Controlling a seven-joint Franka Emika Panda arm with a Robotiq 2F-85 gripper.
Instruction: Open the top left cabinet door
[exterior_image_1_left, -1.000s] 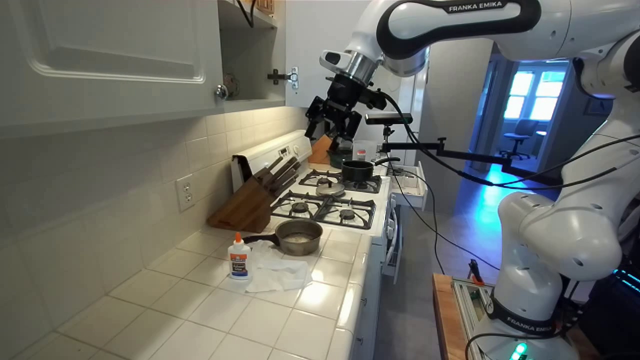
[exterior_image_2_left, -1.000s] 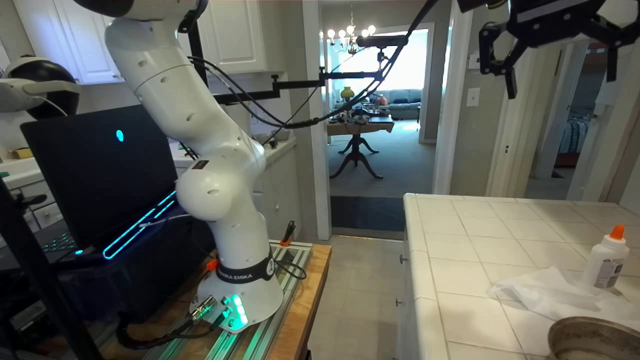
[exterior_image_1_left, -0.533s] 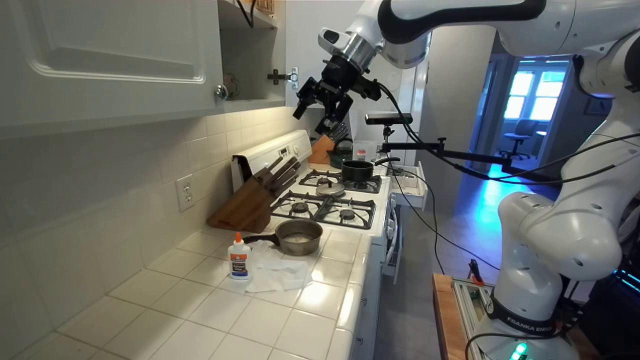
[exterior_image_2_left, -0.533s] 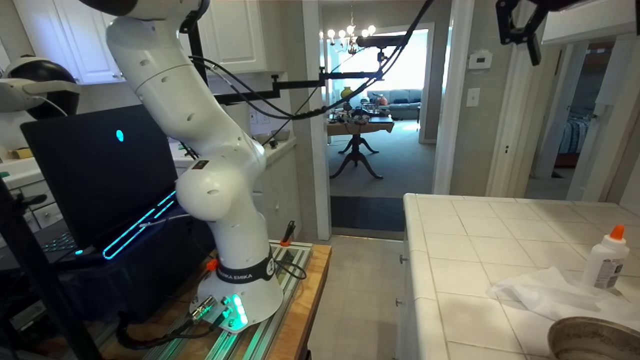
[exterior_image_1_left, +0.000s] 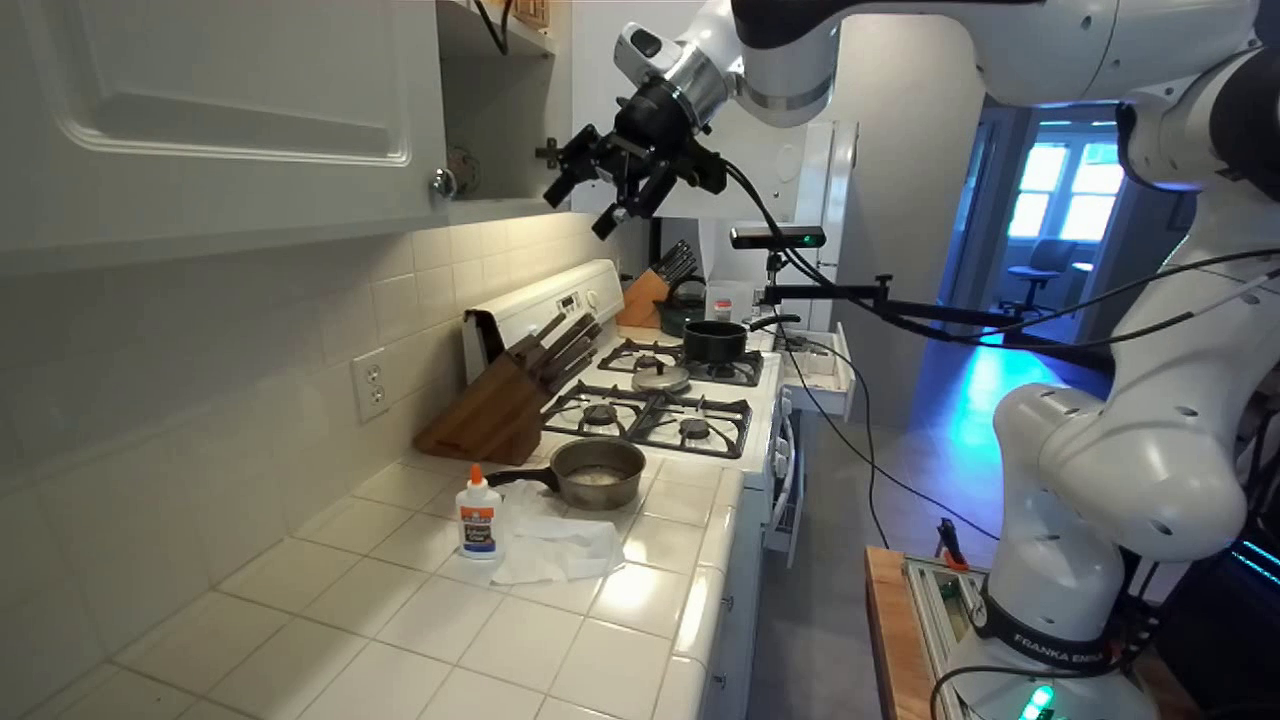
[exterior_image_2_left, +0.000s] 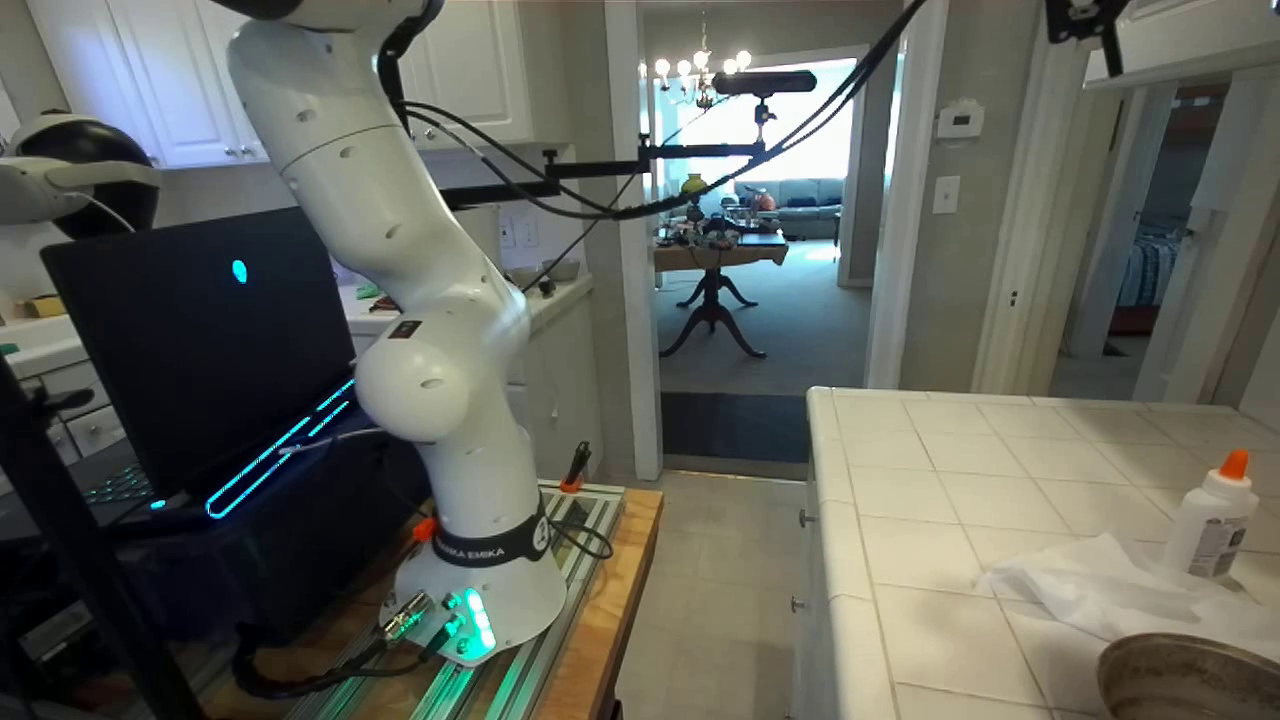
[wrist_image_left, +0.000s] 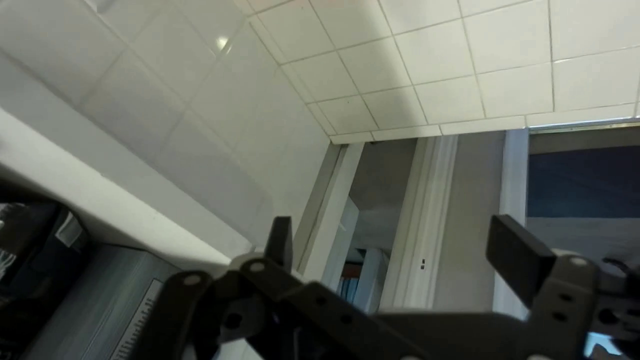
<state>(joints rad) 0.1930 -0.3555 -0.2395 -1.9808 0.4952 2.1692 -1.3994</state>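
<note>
The top left cabinet door (exterior_image_1_left: 240, 120) is a large white door with a moulded panel, at the upper left of an exterior view. Its round silver knob (exterior_image_1_left: 443, 184) sits at its lower right corner. The door stands in front of part of the open shelf space (exterior_image_1_left: 500, 130). My gripper (exterior_image_1_left: 580, 212) is open and empty, to the right of the knob and slightly lower, apart from it in the picture. It is mostly cut off in an exterior view (exterior_image_2_left: 1095, 40). In the wrist view my fingers (wrist_image_left: 397, 245) are wide apart with nothing between them. I cannot make out the knob there.
Another white door (exterior_image_1_left: 750, 160) stands open behind my gripper. The cabinet's lower edge (wrist_image_left: 115, 185) runs along the left of the wrist view. Below are a knife block (exterior_image_1_left: 490, 405), a pot (exterior_image_1_left: 597, 475), a glue bottle (exterior_image_1_left: 478, 515), a paper towel (exterior_image_1_left: 560, 550) and the stove (exterior_image_1_left: 640, 420).
My gripper has moved up and towards the knob, from above the stove's far part. It has mostly left the top right of an exterior view. It stays open; the cabinet door has not moved.
</note>
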